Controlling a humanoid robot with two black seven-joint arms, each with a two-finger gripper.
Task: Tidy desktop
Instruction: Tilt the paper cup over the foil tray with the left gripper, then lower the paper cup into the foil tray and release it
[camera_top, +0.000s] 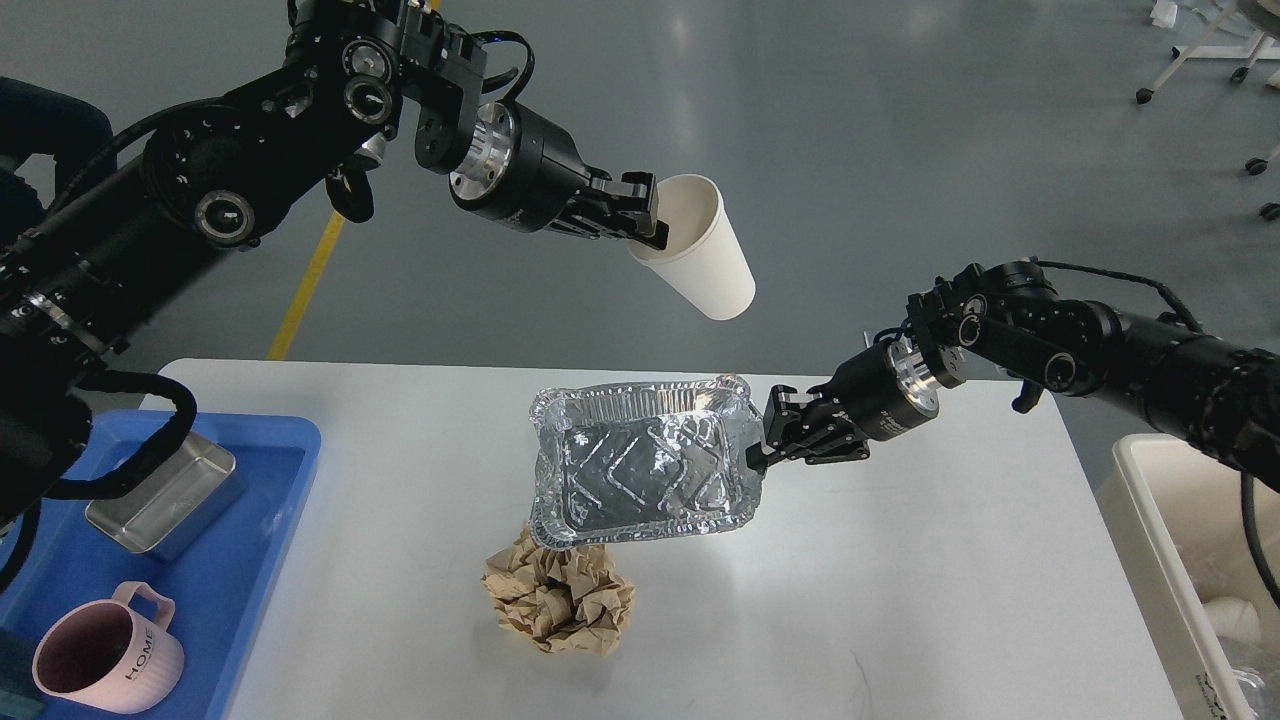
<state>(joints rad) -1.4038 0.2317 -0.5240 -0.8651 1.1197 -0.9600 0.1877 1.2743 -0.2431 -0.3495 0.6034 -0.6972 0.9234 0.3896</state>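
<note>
The white desktop (900, 600) fills the lower middle of the head view. My left gripper (648, 222) is shut on the rim of a white paper cup (700, 262) and holds it tilted, high above the desktop's far edge. My right gripper (764, 446) is shut on the right rim of a silver foil tray (640, 465) and holds it lifted and tilted over the desktop. A crumpled brown paper ball (558, 602) lies on the desktop just below the foil tray.
A blue plastic tray (250, 520) at the left holds a small metal tin (165, 497) and a pink mug (105, 650). A white bin (1180, 560) stands off the table's right edge. Grey floor lies beyond.
</note>
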